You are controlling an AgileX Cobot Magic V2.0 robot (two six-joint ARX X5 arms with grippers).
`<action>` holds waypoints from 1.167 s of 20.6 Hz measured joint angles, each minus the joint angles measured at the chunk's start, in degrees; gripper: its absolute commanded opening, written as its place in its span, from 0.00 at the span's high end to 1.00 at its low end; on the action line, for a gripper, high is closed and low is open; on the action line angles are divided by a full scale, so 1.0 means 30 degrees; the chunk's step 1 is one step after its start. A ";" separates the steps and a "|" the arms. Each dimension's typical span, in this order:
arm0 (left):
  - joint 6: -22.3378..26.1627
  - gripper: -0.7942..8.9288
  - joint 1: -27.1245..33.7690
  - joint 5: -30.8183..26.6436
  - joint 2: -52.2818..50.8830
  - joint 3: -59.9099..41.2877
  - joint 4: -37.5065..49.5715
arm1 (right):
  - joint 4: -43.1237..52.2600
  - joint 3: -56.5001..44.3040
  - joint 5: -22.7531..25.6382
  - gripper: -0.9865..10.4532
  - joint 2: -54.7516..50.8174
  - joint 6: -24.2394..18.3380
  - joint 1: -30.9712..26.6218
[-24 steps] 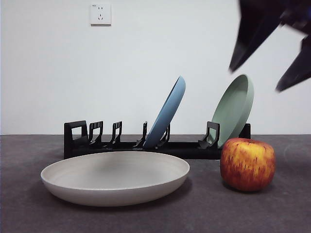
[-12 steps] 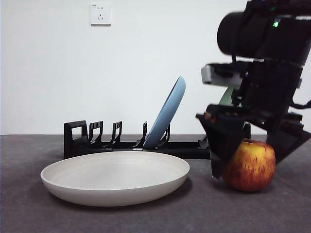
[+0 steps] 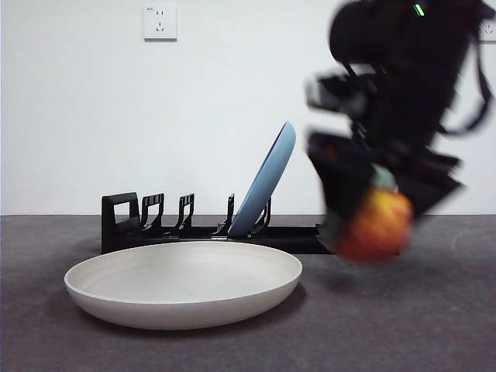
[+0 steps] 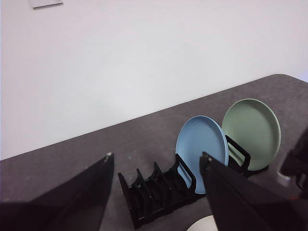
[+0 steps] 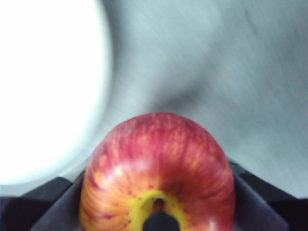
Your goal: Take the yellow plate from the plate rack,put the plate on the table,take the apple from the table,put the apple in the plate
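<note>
Right tool (image 3: 370,232) clamped on the apple (image 3: 375,225), 1 black jaw on each flank, stem dimple facing the wrist camera. Front view: apple is off the counter (image 3: 434,325), hanging just above it, blurred with motion, beside the right rim of the yellow plate (image 3: 184,284) but not over it.

Yellow plate lies flat on the counter in front of the plate rack (image 3: 209,229); it reads cream rather than yellow. Blue plate (image 3: 267,178) leans in a rack slot; green plate (image 4: 251,131) stands in the next slot, hidden by the arm in the front view.

Left tool (image 4: 156,166) waits high above the rack, jaws spread wide, holding nothing.

Handling, as judged:
- Apple looks firm, dense for its size, skin smooth and likely slick; round body gives the flat jaws little contact.
- Hold across the widest girth, as now, seems the right place; higher or lower and it could squirt out.
- Too hard a squeeze may bruise the flesh.
- Once set down it may roll; the shallow bowl and raised rim should contain it if released near the centre, low.

Plate appears stiff and light; a dropped apple could nudge it.
</note>
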 measured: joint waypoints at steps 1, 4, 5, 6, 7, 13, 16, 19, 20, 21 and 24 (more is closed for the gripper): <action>-0.0007 0.60 0.0000 -0.0015 0.0000 0.0007 -0.0007 | -0.0044 0.1056 -0.0517 0.92 -0.0029 0.0022 0.0423; 0.0000 0.60 0.0000 -0.0138 -0.0007 0.0007 -0.0007 | -0.0044 0.3519 -0.0699 0.92 -0.0036 0.0066 0.1916; -0.0007 0.60 0.0000 -0.0146 -0.0007 0.0000 -0.0007 | -0.0058 0.4357 -0.0758 0.92 0.0036 0.0073 0.2492; 0.0000 0.60 0.0000 -0.0146 -0.0007 0.0007 -0.0007 | -0.0058 0.5115 -0.0765 0.92 0.0277 0.0066 0.2943; -0.0007 0.60 0.0000 -0.0153 -0.0007 0.0007 -0.0007 | -0.0051 0.6047 -0.0772 0.92 0.0845 0.0066 0.3439; 0.0175 0.60 0.0000 -0.0503 0.0000 0.0007 -0.0095 | -0.0685 0.9071 -0.0743 0.92 0.6513 -0.0160 0.4823; 0.0233 0.60 0.0000 -0.1115 -0.0007 0.0000 -0.0168 | -0.0925 0.9129 -0.0743 0.92 0.8094 -0.0248 0.4911; 0.0233 0.60 0.0000 -0.1428 -0.0007 0.0007 -0.0619 | -0.1282 0.9136 -0.0619 0.92 0.8939 -0.0423 0.4911; 0.0233 0.60 0.0000 -0.1428 -0.0007 0.0007 -0.0729 | -0.1348 0.9136 -0.0605 0.92 0.9107 -0.0495 0.4896; 0.0233 0.60 -0.0007 -0.1428 0.0000 0.0000 -0.0765 | -0.1370 0.9158 -0.0612 0.90 0.9194 -0.0583 0.4881; 0.0233 0.60 0.0000 -0.1428 -0.0007 0.0000 -0.0794 | -0.1450 0.9245 -0.0612 0.71 0.9194 -0.0663 0.4889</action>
